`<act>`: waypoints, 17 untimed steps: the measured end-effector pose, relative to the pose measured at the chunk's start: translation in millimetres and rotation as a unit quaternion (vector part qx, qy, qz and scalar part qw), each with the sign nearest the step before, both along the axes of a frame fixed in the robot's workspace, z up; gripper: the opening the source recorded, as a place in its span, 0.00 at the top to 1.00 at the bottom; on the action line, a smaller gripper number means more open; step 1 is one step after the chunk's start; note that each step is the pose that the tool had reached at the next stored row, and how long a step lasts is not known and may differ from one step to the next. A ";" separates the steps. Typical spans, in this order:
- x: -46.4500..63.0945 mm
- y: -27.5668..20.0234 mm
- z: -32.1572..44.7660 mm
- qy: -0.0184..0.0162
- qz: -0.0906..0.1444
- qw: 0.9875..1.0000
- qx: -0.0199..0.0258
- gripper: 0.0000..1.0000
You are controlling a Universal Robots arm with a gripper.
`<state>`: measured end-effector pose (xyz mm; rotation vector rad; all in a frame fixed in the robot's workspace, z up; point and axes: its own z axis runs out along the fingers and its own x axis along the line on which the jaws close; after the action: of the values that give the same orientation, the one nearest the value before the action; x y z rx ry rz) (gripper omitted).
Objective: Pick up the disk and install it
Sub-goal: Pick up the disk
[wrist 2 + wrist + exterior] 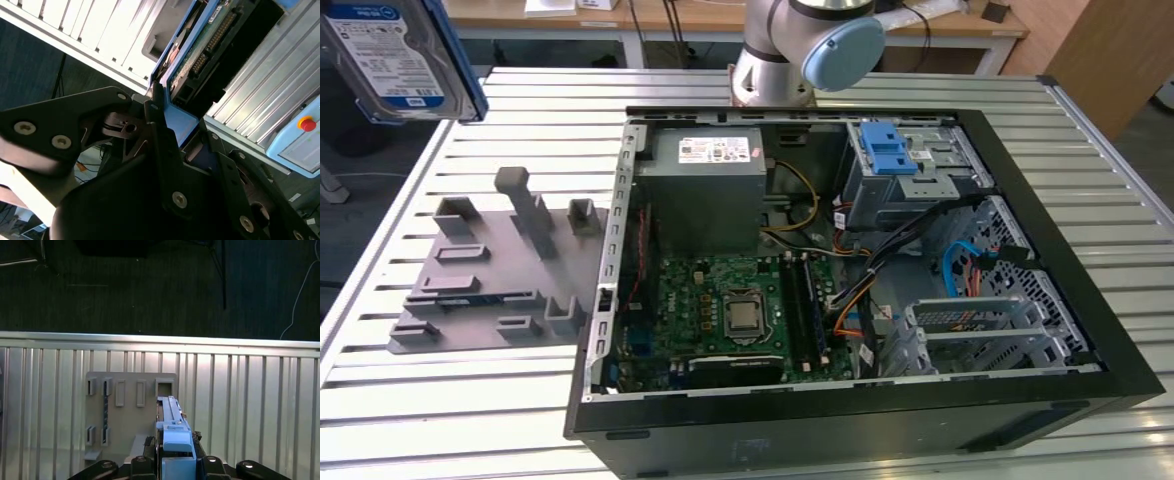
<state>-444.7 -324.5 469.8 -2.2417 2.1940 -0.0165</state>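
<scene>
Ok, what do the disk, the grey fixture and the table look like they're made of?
The disk: silvery metal body, paper-looking label, glossy blue frame that looks plastic.
The fixture: uniform matte grey with blocky posts, probably plastic.
The table: bright ribbed slats with a sheen, likely aluminium.

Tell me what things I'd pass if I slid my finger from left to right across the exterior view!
the disk, up in the corner → grey slotted holder plate → grey power supply box → silver drive cage with blue latch
</scene>
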 end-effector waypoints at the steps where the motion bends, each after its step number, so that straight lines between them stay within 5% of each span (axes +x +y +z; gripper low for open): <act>1: -0.2 -0.4 0.1 -0.001 0.000 1.000 0.000 0.64; 3: -0.6 -2.2 0.1 -0.002 0.000 1.000 0.006 0.64; 6: -0.8 -5.5 0.0 -0.002 0.000 1.000 0.021 0.64; 17: -0.8 -6.6 19.1 -0.002 0.000 1.000 0.022 0.64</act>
<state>-445.5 -331.1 488.9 -2.2167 2.1702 0.0277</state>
